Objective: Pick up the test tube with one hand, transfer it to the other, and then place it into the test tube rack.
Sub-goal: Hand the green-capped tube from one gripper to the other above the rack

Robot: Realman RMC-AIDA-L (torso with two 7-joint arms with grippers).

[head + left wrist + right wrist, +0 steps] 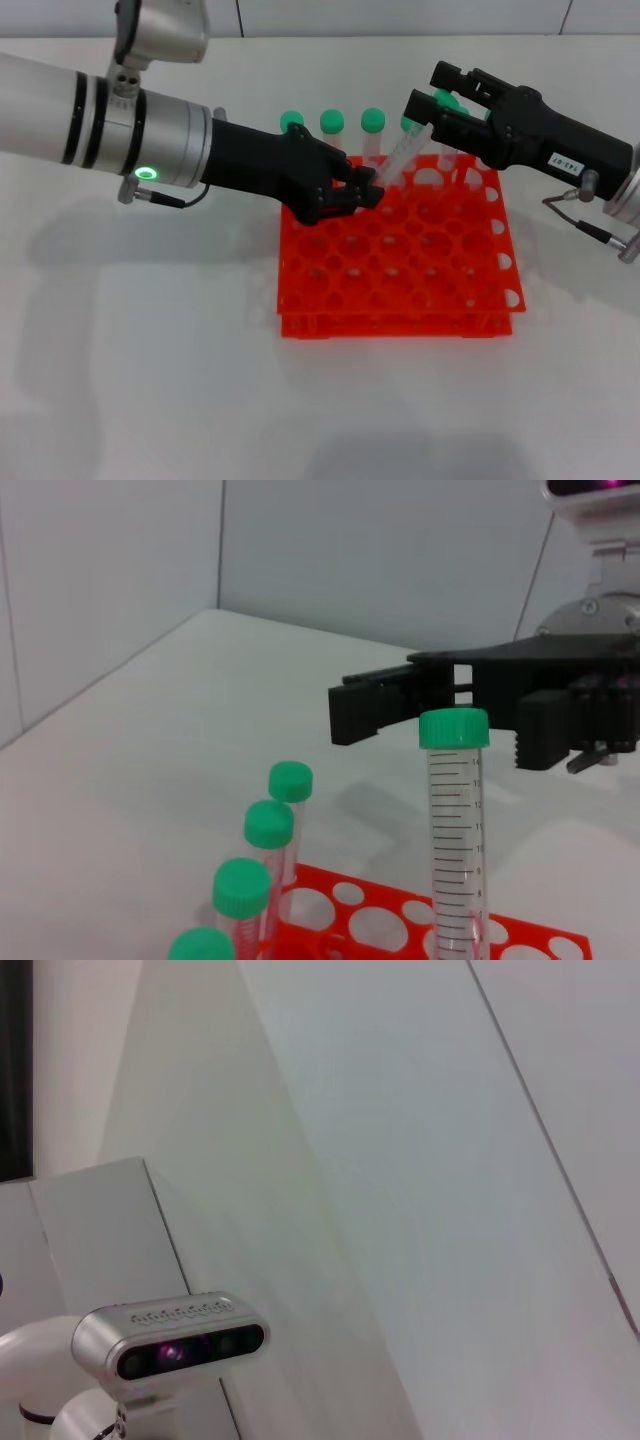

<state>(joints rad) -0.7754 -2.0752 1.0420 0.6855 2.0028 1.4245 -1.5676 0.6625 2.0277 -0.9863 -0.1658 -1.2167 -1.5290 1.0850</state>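
Note:
The test tube, clear with a green cap, is held tilted above the back rows of the orange-red test tube rack. My left gripper, black and unlabelled, is shut on the tube's lower end. My right gripper, black with a white label, stands open at the tube's capped end. In the left wrist view its two fingers show on either side of the cap, apart from it. The right wrist view shows only wall and my left arm with its wrist camera.
Three green-capped tubes stand upright in the rack's back row, and three more are partly hidden behind the right gripper. The left wrist view shows this row of caps beside the held tube. White tabletop surrounds the rack.

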